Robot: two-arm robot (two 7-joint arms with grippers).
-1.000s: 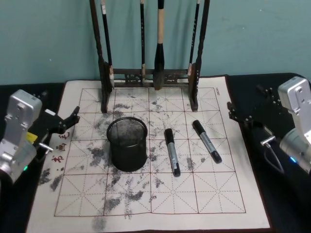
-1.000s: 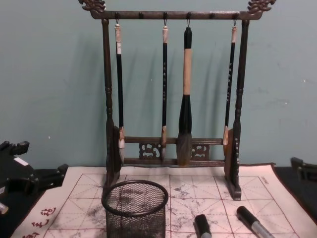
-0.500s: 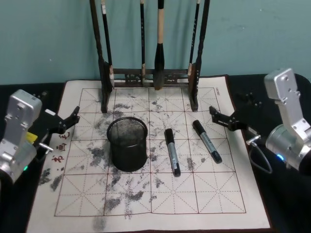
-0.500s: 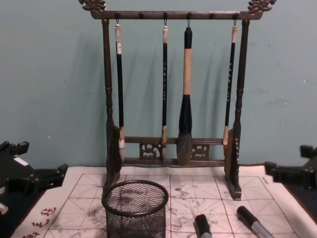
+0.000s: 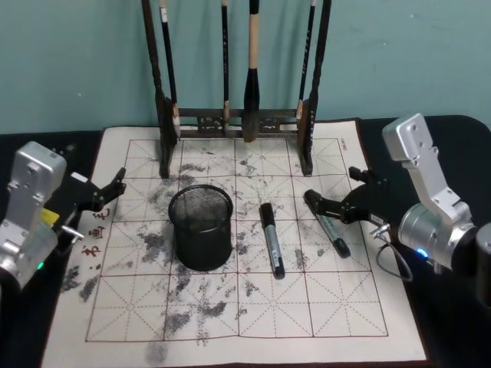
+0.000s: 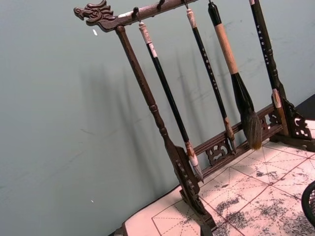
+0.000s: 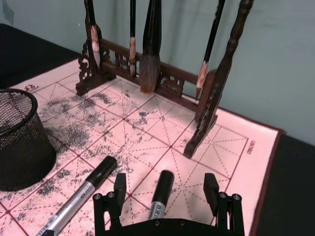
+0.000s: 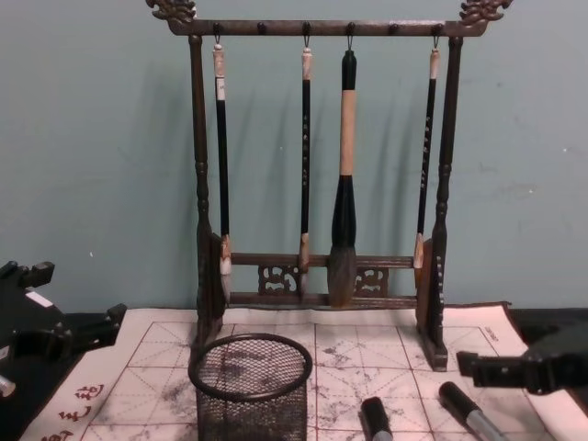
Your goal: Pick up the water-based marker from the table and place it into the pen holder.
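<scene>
Your right gripper point(image 5: 334, 187) is spread wide. In the right wrist view its two fingers point(image 7: 119, 186) stand on either side of the black cap of the right marker point(image 7: 158, 197), and there is a gap between each finger and the cap. In the head view, this marker point(image 5: 331, 230) lies flat on the ink-stained grid mat point(image 5: 307, 307), right of centre, and slants toward the lower right. One gripper finger crosses over its cap end.

The left marker point(image 5: 271, 239) lies just beside it near the middle of the frame, apart from the gripper. The pen holder point(image 5: 201, 247) stands upright, left of centre on the mat, just beside the left marker and well apart from your right gripper.

Your left gripper point(image 5: 107, 193) is parked at the left edge of the mat with its fingers apart and nothing between them. The wooden brush rack point(image 5: 307, 146) stands along the top edge of the mat with brushes point(image 5: 252, 84) hanging from it.
</scene>
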